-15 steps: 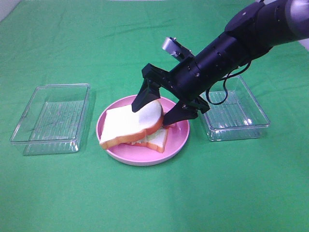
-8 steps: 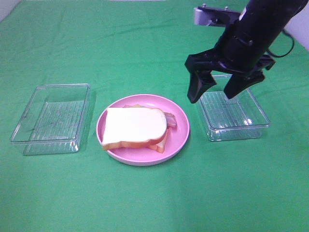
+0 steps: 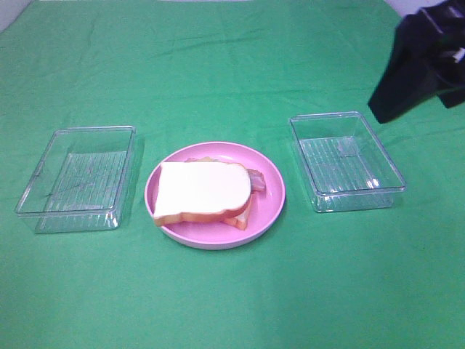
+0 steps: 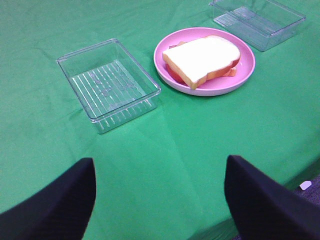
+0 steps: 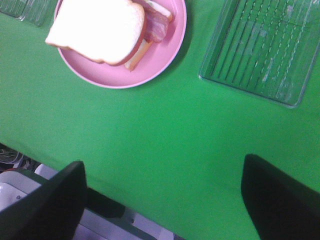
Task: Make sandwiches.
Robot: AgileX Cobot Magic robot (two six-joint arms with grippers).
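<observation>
Resting assembled on the pink plate (image 3: 270,211), the sandwich (image 3: 203,190) lies with its top bread slice covering the fillings; a bacon end pokes out on the side facing the right tray (image 3: 347,161), which stands just beside the plate. The left tray (image 3: 76,178) stands near the plate's other side. Both trays look empty, presumably because their pieces are now stacked. Right gripper (image 5: 162,200) hangs wide open, holding nothing, well away from the plate. Left gripper (image 4: 160,192) likewise open, parked over the bench (image 3: 232,298) edge, probably idle.

No readable text or labels anywhere.
</observation>
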